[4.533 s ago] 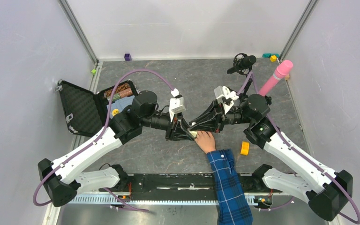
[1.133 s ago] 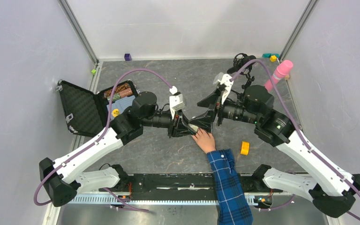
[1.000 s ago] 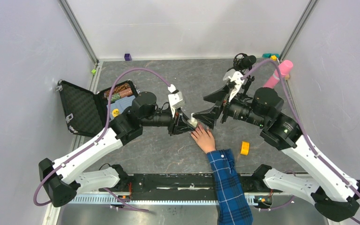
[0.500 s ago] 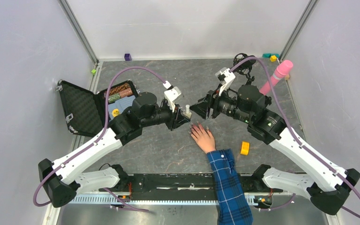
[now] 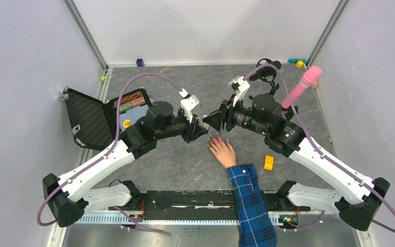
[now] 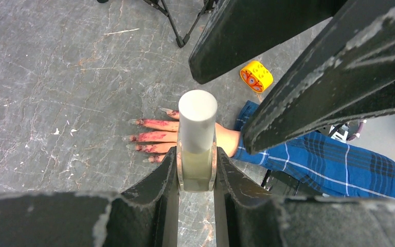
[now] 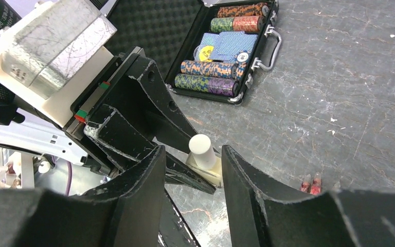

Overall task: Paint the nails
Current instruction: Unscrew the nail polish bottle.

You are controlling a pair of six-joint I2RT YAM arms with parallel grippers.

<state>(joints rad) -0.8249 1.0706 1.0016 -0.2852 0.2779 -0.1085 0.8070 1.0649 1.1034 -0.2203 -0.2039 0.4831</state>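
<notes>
Grey marbled tabletop (image 5: 185, 170); pale walls (image 5: 25, 62)

No text, brand, number or sign can be read in any view. On the blue card pack (image 7: 231, 43) in the open case (image 7: 182, 31), at the upper middle of the right wrist view, a round yellow sticker (image 7: 204, 53) is seen, its dark marks too small to be made out.

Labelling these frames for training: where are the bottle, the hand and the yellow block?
bottle (image 6: 198, 107): left wrist view, top of its white cap.
hand (image 5: 224, 152): top view, back of the hand.
yellow block (image 6: 256, 76): left wrist view, its studded top.
</notes>
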